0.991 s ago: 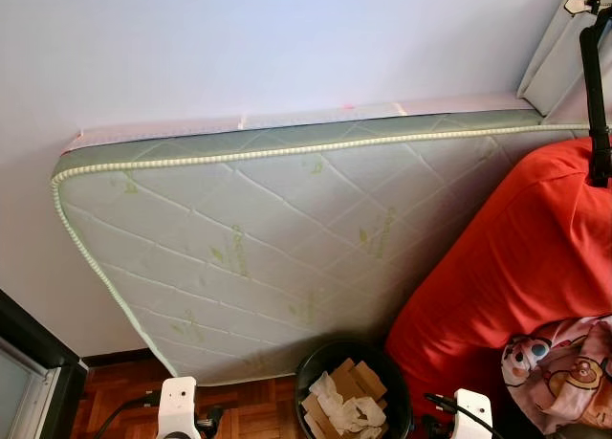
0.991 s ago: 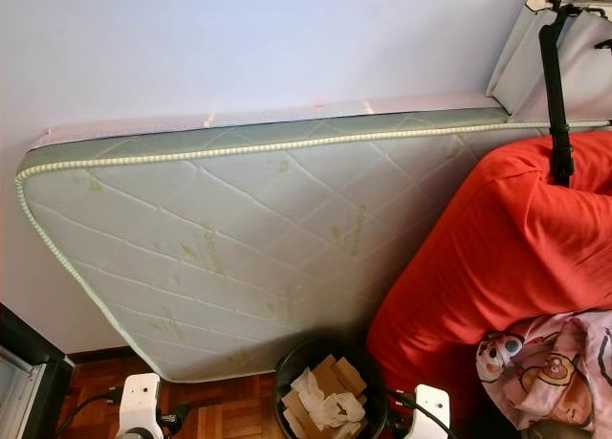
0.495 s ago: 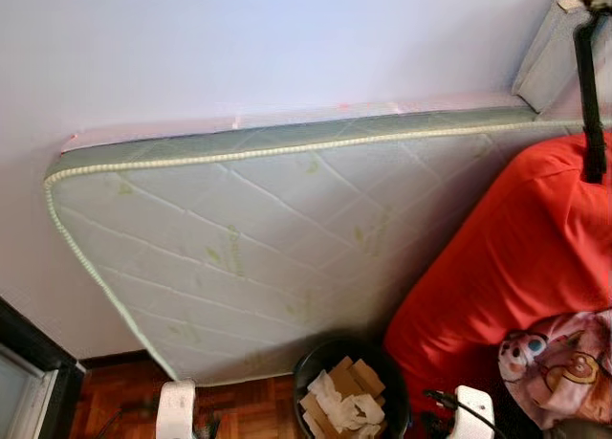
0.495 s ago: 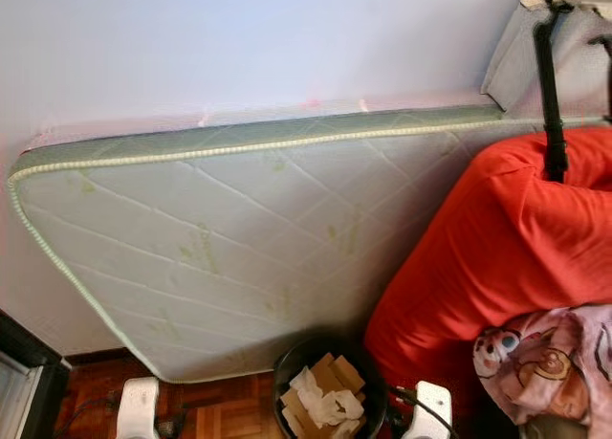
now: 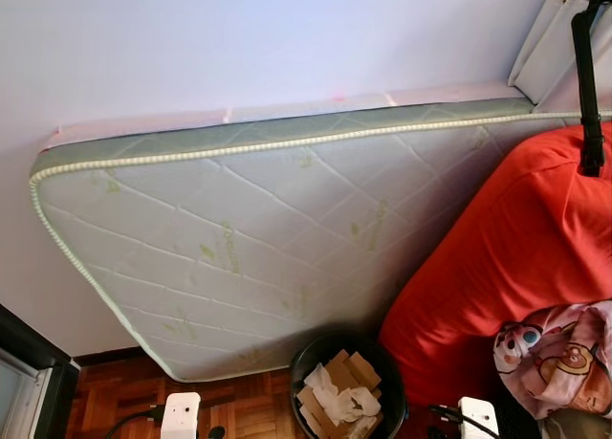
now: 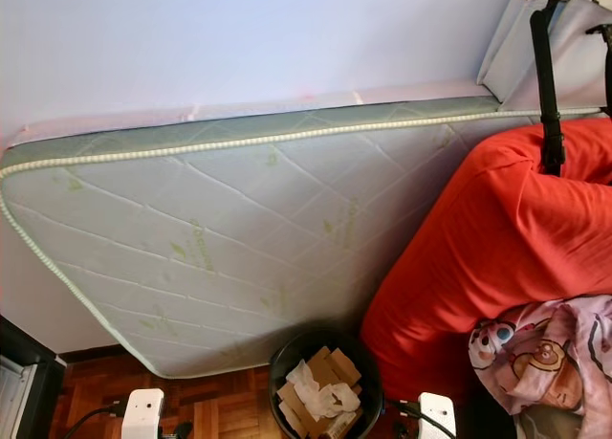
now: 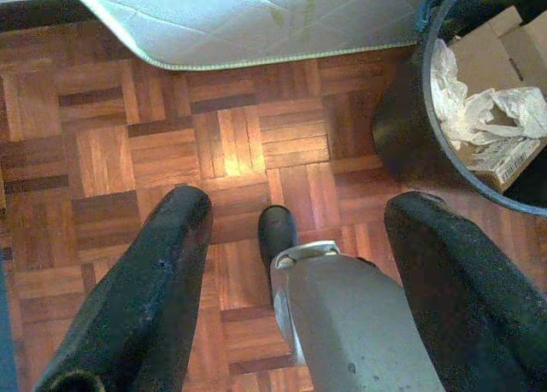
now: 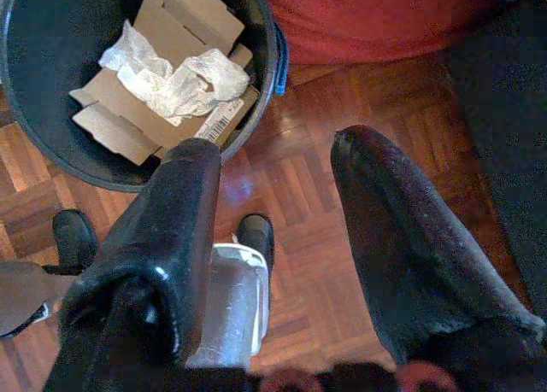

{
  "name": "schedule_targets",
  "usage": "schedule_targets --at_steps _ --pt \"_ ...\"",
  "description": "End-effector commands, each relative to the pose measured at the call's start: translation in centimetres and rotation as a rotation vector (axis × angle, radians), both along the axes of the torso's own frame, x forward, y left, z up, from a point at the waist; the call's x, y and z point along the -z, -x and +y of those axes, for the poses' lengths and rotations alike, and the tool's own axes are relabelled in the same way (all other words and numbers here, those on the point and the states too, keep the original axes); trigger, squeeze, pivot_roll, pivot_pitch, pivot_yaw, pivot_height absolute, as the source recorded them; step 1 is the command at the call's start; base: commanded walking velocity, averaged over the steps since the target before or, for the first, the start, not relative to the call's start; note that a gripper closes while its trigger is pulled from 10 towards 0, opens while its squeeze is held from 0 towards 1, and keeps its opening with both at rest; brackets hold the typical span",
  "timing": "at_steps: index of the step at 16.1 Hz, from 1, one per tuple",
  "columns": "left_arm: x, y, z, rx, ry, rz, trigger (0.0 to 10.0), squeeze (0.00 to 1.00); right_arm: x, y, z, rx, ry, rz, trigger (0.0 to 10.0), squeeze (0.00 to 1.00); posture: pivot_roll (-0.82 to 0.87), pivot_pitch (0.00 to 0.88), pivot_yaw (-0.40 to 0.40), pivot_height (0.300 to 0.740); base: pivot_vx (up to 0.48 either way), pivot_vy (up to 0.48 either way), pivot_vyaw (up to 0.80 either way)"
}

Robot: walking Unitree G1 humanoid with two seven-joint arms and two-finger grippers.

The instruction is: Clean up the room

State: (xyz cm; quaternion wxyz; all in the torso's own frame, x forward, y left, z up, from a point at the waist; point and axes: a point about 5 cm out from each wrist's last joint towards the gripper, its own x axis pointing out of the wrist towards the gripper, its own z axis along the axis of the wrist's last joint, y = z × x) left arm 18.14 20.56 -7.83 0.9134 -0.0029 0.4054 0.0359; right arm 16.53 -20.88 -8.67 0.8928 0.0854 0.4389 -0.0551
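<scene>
The left pincer (image 7: 291, 281) hangs low over the parquet floor (image 7: 171, 153), its two black fingers (image 7: 145, 298) spread wide with nothing between them. Under it in the left wrist view are the robot's silver leg and a black foot (image 7: 277, 230) planted on the wood. The right pincer (image 8: 282, 238) is likewise spread and empty, pointing down at the floor with the robot's other foot (image 8: 255, 235) beneath it.

Just beyond both pincers stands a round black waste bin (image 5: 308, 362) on the floor. It holds flattened pieces of brown cardboard (image 5: 349, 372) and crumpled white paper (image 5: 330, 401); in the right wrist view one cardboard piece carries a barcode label. The bin sits near the lower edge of a quilted white mattress (image 5: 249, 248), which stands on its side, tilted, leaning against the pale wall (image 5: 239, 37). The mattress has a green side band and corded piping along its edge, and its lower corner rests on the floor close to the bin.

On the robot's right of the bin, touching or nearly touching it, bulges a large red cushion or beanbag (image 5: 507, 257) that leans on the mattress. A pink cloth with cartoon prints (image 5: 555, 353) lies at its lower side. A black strap (image 5: 585, 85) hangs down over the red cushion's top. At the floor's far left edge stands a dark-framed piece of furniture (image 5: 29, 362).
</scene>
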Motion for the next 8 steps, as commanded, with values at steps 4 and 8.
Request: schedule_targets --at_steps 4,8 --pt "0.15 0.16 -0.22 0.003 -0.004 0.013 10.0 0.00 -0.02 -0.01 -0.27 0.003 0.005 0.008 10.0 0.00 -0.01 0.115 -0.037 0.740 0.000 0.000 0.00" --pt "0.22 0.29 -0.32 -0.001 -0.001 0.015 10.0 0.00 0.13 0.16 -0.04 -0.027 0.012 0.031 10.0 0.00 -0.01 0.123 -0.041 0.740 0.000 0.000 -0.58"
